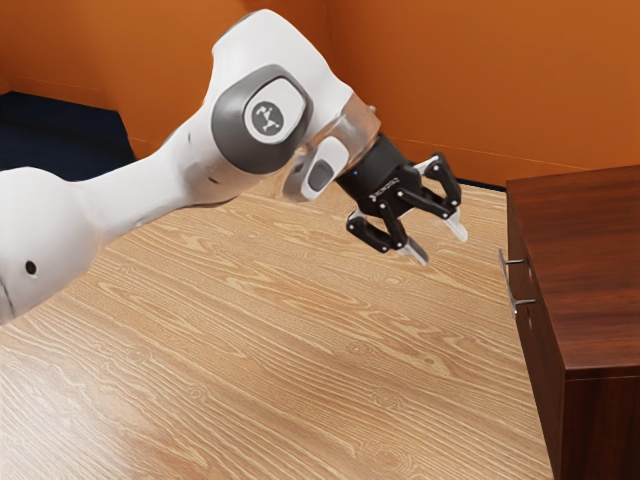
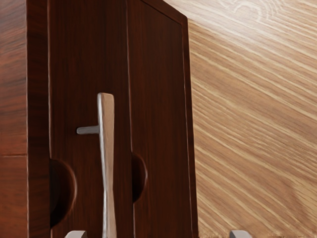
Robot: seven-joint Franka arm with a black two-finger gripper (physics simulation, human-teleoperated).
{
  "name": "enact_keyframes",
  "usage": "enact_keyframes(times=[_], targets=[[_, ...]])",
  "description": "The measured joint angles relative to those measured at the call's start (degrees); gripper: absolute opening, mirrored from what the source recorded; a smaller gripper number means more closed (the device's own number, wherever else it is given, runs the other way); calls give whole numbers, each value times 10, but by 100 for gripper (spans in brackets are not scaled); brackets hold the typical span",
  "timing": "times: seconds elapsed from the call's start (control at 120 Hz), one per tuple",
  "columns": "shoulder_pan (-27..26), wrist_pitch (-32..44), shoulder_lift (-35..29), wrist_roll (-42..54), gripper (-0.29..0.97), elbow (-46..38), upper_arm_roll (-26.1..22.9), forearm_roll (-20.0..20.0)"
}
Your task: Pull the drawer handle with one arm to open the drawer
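Gripper (image 1: 437,240): black, jaws spread, holding nothing. It hangs at centre-right of the exterior view, apart from the cabinet (image 1: 590,250).

Handle (image 1: 515,282): thin metal bar on short posts, mounted on the drawer front (image 2: 158,124) at the exterior view's right edge. The drawer looks shut.

Table (image 1: 250,340): light wood.

Risks, as judged:
- Jaws that meet the bar at a slant may close beside it or snag a post.
- A shallow hold may slip off under the pull.
- Too deep a reach may strike the drawer front.
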Motion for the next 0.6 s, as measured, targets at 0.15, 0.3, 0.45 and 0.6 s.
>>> enact_keyframes(times=[0.15,0.3,0.45,0.6], targets=[[-11,26,26,50,28,19,-7,-3],[-15,43,41,86,24,23,-18,-7],[-20,54,54,114,22,22,-20,-15],[-26,62,74,136,20,21,-19,-26]])
